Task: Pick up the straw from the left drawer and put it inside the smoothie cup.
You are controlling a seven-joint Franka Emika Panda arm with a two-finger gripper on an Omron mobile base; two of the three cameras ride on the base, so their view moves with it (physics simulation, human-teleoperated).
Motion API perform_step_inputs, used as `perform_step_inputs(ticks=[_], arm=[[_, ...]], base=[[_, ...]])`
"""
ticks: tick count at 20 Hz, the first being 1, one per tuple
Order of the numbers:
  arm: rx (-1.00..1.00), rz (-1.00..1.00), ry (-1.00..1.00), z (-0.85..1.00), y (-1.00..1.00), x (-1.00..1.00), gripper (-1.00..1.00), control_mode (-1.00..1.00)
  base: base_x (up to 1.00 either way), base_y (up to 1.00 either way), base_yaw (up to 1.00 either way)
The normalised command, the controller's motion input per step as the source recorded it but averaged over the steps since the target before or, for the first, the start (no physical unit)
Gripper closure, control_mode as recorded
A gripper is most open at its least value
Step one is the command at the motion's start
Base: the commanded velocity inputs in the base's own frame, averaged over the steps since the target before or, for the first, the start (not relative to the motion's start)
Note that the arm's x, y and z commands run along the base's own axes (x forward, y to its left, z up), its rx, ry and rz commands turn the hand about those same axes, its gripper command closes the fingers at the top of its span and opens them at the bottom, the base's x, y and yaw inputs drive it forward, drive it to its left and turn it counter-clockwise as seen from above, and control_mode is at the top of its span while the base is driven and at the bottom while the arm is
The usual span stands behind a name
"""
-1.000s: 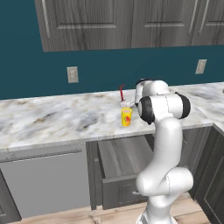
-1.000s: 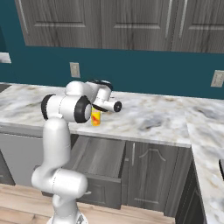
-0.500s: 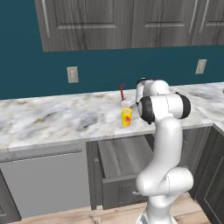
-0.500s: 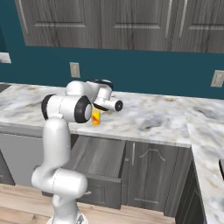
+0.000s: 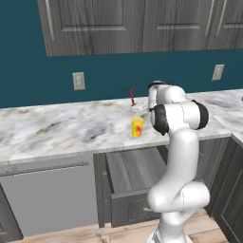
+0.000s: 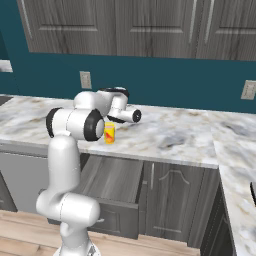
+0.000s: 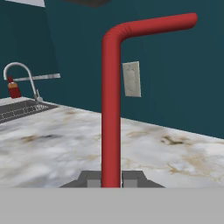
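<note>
no readable text anywhere, smoothie cup bears only a red mark

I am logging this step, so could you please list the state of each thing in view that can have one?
Straw: upright, clamped between the fingertips, not yet in the cup.
Gripper: shut on the straw.
Cup: upright on the counter, no straw inside.
Drawer: pulled open.
Upper cabinets: doors closed.

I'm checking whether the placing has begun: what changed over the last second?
The gripper rose a little, lifting the straw higher. The gripper stays shut on the straw, held upright behind the smoothie cup, not yet in it. The cup stays on the counter, and the left drawer stays open.
</note>
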Motion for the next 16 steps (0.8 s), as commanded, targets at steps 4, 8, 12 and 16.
perform_step_inputs(ticks=[4, 8, 12, 16], arm=[[0.0, 0.03, 0.0, 0.0, 0.0, -0.22, 1.0, -1.0], [0.0, 0.04, -0.01, -0.1, 0.0, -0.22, 1.0, -1.0], [0.0, 0.05, -0.02, -0.24, 0.0, -0.08, 1.0, -1.0], [0.0, 0.04, -0.02, -0.23, 0.0, 0.0, 1.0, -1.0]], base=[[0.0, 0.0, 0.0], [0.0, 0.0, 0.0], [0.0, 0.0, 0.0], [0.0, 0.0, 0.0]])
